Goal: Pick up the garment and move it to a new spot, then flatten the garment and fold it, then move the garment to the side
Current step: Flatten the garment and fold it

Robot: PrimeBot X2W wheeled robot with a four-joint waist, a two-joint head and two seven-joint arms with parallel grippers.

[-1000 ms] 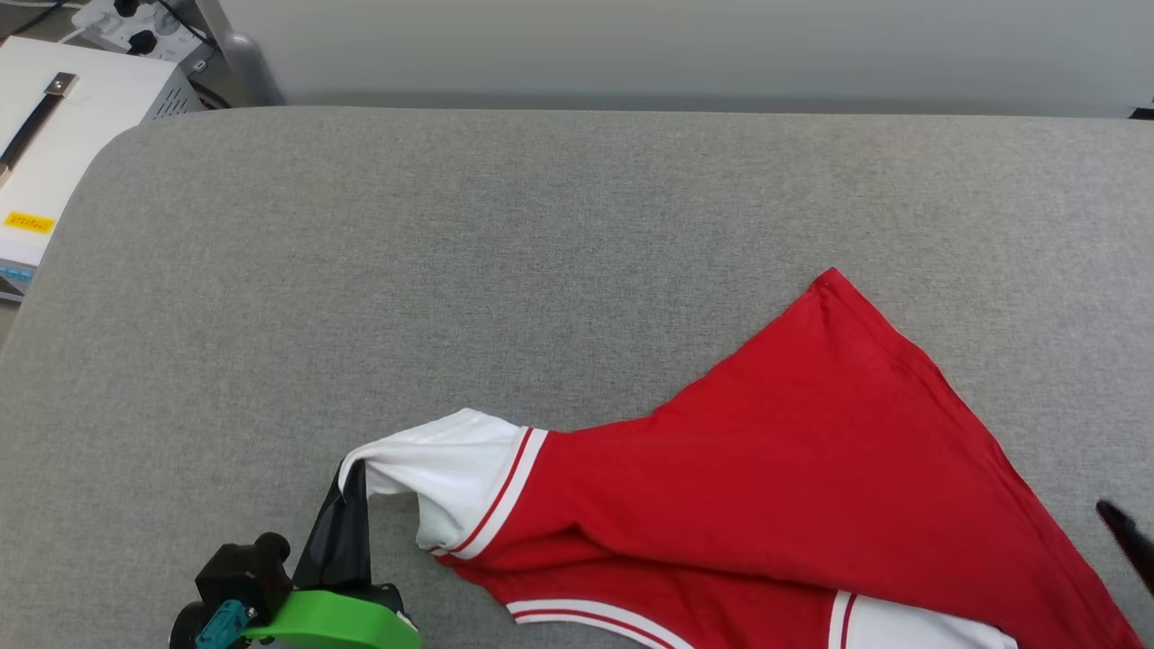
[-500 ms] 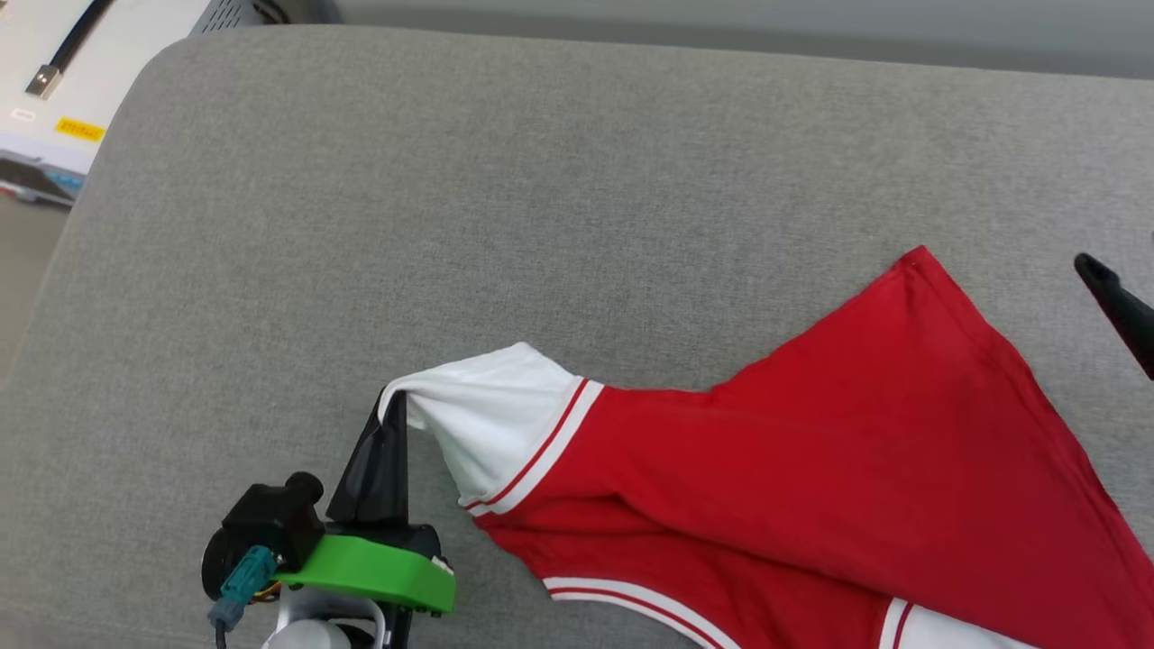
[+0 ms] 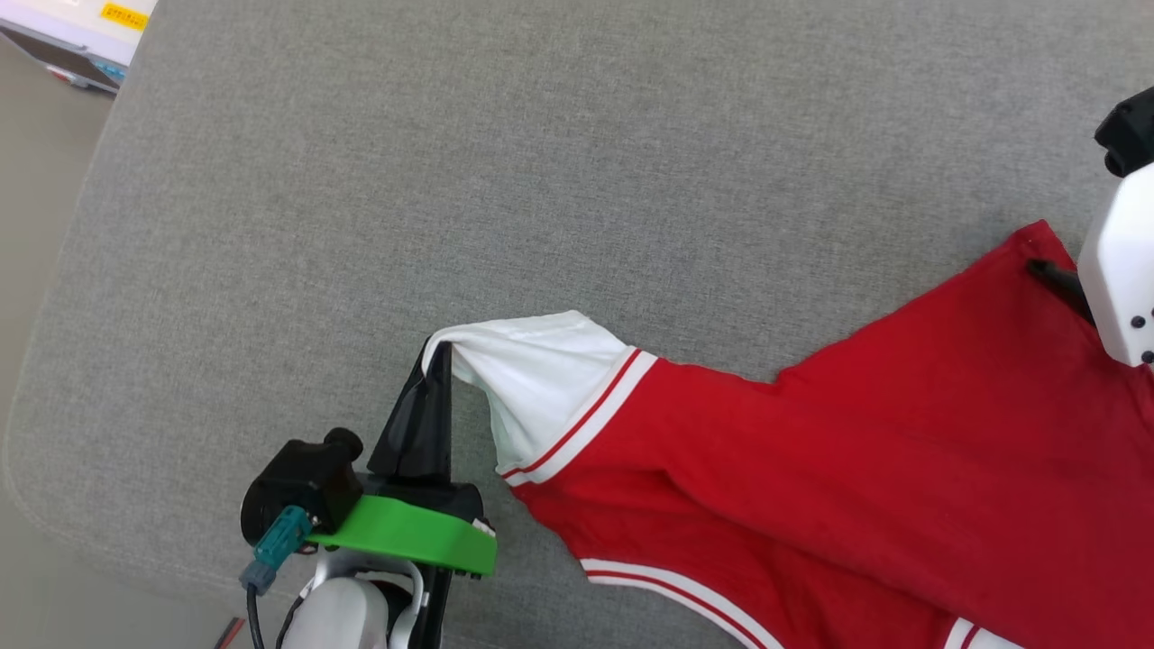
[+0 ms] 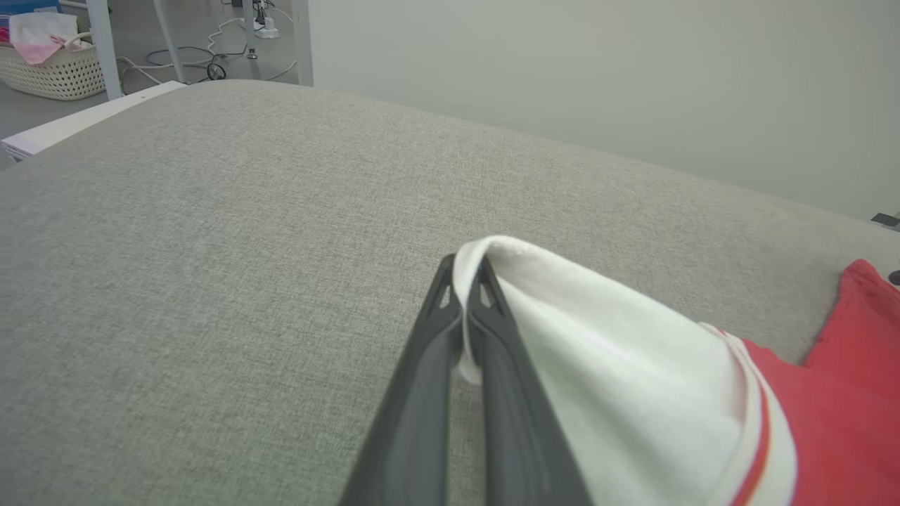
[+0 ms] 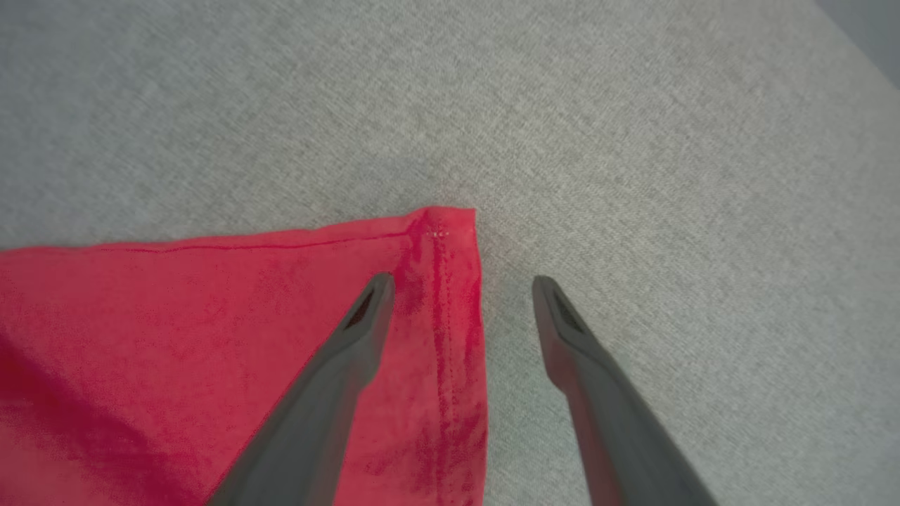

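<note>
Currently the garment (image 3: 856,469) lies on the near right part of the grey padded surface (image 3: 541,162), red cloth mostly flat and wrinkled. The left gripper (image 3: 439,350) is clamped on the edge of the white sleeve (image 3: 541,379), with cloth pinched between its closed fingertips. The sleeve is pulled up into a small peak, with the striped trim (image 3: 586,419) just behind it. The right gripper (image 5: 460,281) is spread wide and holds nothing, above the red hem corner (image 5: 443,225). One finger is over the cloth, the other over bare grey surface beside the hem. Whether the tips touch down cannot be told.
</note>
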